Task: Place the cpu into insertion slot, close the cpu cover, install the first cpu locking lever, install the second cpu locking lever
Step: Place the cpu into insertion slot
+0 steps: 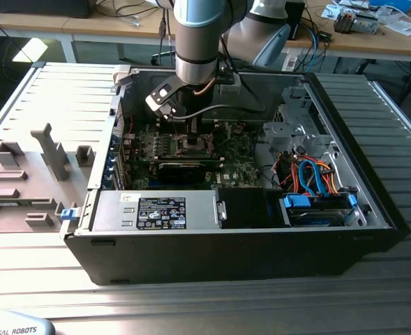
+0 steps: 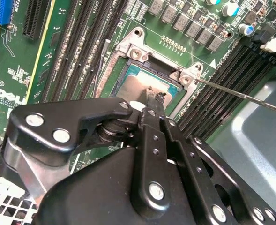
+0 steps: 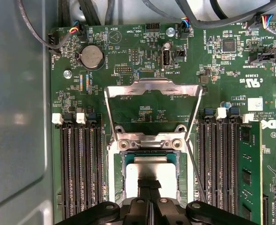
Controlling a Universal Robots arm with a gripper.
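**Gripper pinched shut over the seated chip**

Down inside the open machine, the black, link-armed gripper (image 3: 149, 183) has its two slim fingertips drawn tight together with nothing caught between them. The tips sit at the top face of the cpu (image 3: 167, 174), a small flat square chip with a silvery-grey metal lid. I cannot tell whether they press on it or hang just off it. In the second wrist view the gripper (image 2: 155, 98) meets the cpu (image 2: 134, 86) near its middle.

The chip lies flat inside the insertion slot (image 3: 149, 144), a square dark socket with a silvery metal rim. Its edges line up with the socket's. The rim's bolted corner brackets (image 2: 137, 51) stand just beside the chip.

The cpu cover (image 3: 152, 87), a thin silvery metal frame plate with a square window, is swung open on its hinge at the slot's edge. Green board shows through the window. A thin silvery wire locking lever (image 2: 241, 96) juts from one corner of the socket out over the long black memory slots (image 2: 222, 89), unlatched. In the first wrist view it runs beside the socket (image 3: 194, 164).

Around all this spreads the green motherboard (image 3: 142, 112), with a round silver coin battery (image 3: 92, 57) beyond the cover. In the exterior view the grey and blue arm (image 1: 198, 42) reaches straight down into the black computer case (image 1: 226, 258), which lies open on a grey slatted table (image 1: 191, 296). The gripper (image 1: 195, 136) sits low over the board.
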